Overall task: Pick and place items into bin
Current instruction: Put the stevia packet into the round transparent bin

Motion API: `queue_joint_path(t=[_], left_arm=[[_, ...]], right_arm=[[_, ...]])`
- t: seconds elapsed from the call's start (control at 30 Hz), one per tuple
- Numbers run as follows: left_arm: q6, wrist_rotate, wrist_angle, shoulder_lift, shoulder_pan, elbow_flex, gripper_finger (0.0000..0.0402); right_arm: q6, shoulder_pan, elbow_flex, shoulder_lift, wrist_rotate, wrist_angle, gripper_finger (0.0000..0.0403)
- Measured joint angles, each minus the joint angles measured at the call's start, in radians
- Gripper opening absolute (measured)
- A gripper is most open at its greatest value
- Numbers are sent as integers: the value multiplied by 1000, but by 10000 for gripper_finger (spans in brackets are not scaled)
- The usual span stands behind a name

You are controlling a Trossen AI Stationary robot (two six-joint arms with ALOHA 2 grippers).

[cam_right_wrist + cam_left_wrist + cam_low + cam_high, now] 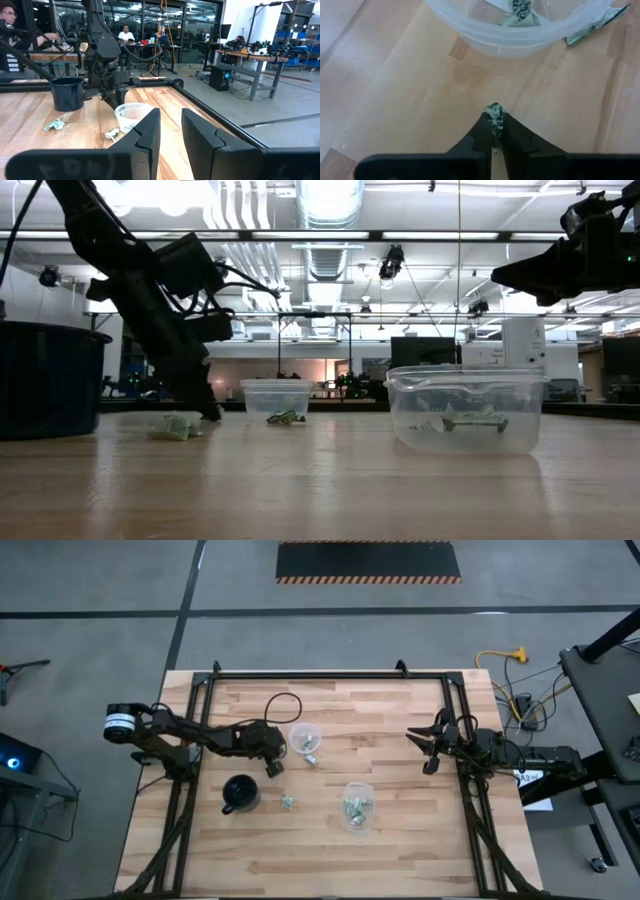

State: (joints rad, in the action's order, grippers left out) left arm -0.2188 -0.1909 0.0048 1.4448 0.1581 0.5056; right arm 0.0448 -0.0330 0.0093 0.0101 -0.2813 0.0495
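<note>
Left gripper (496, 131) is clamped on a small crumpled piece (495, 113), pale green with dark print, held at the fingertips just above the wood near the centre of the left wrist frame. The nearest bin (305, 737), a clear round tub, sits left of centre in the high view, just beside the gripper. Judgement: lift the piece clear of the rim, carry it over the tub's middle, then release; the grip is at the tips and could slip. Other pieces lie loose on the table (400, 840), and some already sit in a second tub (357, 807). Right gripper (169, 131) waits at the right edge, fingers slightly apart and empty.
</note>
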Motion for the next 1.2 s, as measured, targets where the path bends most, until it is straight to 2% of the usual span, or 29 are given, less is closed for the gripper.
queue_joint_path(t=[0.33, 0.73, 1.2], left_arm=[[-5, -7, -4, -5, 0, 9, 3], [-26, -160, 3, -64, -1, 15, 2], [-37, -237, 39, -146, -33, 19, 2]], right_arm=[[0, 0, 0, 0, 0, 0, 81], [0, 0, 0, -2, -2, 0, 82], [0, 0, 0, -1, -1, 0, 72]])
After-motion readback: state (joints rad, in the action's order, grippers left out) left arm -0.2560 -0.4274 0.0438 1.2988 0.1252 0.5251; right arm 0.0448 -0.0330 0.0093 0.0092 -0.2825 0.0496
